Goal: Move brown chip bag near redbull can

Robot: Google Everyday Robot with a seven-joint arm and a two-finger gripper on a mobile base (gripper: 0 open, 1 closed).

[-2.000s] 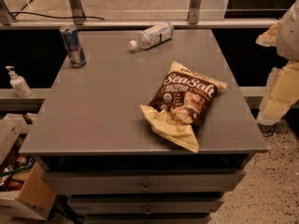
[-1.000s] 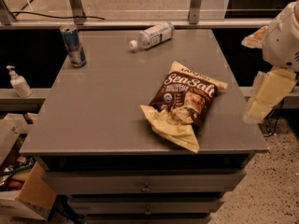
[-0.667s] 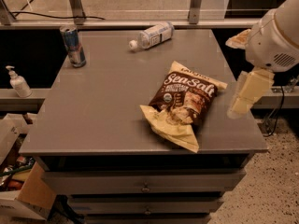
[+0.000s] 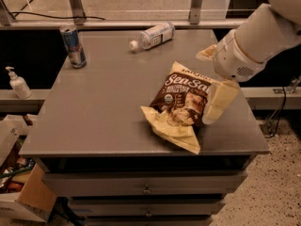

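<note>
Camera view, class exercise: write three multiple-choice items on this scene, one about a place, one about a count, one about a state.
1. Where is the end effector? A at the brown chip bag's right edge; B on the floor; C far to the left.
2. How many drink containers are on the table? A one; B two; C four.
3. The clear bottle is: A upright; B lying down; C crushed flat.
Key: A, it hangs over the bag's right side; B, the redbull can plus the bottle; B, it rests on its side.
</note>
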